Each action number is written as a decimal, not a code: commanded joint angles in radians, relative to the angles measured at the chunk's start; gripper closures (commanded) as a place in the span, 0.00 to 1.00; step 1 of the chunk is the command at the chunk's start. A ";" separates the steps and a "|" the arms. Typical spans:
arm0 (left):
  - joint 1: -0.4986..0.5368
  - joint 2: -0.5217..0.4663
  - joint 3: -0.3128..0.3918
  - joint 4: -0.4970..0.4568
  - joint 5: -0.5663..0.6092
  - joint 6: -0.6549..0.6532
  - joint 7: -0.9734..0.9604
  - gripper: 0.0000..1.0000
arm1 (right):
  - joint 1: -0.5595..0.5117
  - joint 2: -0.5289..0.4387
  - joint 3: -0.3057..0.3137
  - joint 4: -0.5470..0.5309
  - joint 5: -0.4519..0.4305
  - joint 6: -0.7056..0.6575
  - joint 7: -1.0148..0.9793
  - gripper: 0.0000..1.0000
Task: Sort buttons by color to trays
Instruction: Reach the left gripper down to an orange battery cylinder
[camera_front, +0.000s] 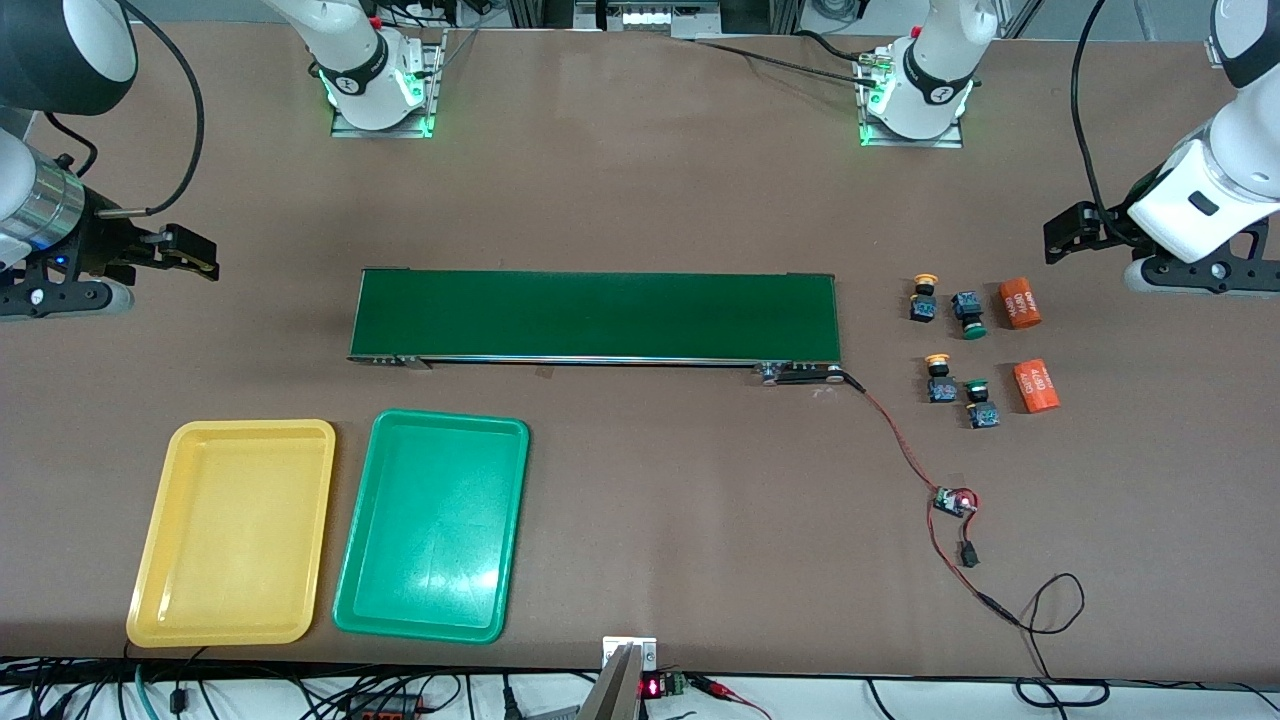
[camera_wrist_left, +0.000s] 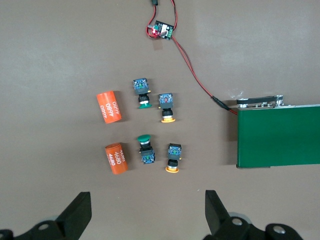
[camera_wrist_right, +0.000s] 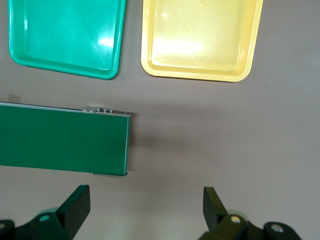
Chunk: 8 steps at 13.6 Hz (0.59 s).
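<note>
Trays, yellow tray (camera_front: 232, 530) and green tray (camera_front: 432, 525), sit at 7 o'clock for sorting; buttons (camera_front: 948, 350) cluster at 3 o'clock; keep left gripper (camera_wrist_left: 146, 212) and right gripper (camera_wrist_right: 145, 210) parted, holding nothing.

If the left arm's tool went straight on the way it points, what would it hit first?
Probably the bare table. The left tool hangs open, aimed down beside the buttons and orange cylinders; depth is unclear.

Four buttons (camera_front: 950, 348) clustered, left arm's end; yellow tray (camera_front: 233, 530), green tray (camera_front: 432, 524) side by side.
</note>
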 joint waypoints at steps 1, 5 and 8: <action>-0.007 0.031 0.000 0.053 0.005 -0.035 -0.003 0.00 | -0.003 -0.004 0.001 -0.003 -0.007 0.005 -0.015 0.00; -0.010 0.043 -0.001 0.054 0.007 -0.063 -0.014 0.00 | -0.003 -0.001 0.001 -0.003 -0.007 0.006 -0.015 0.00; -0.008 0.079 -0.001 0.070 0.007 -0.112 -0.014 0.00 | -0.004 -0.001 0.001 -0.005 -0.007 0.006 -0.015 0.00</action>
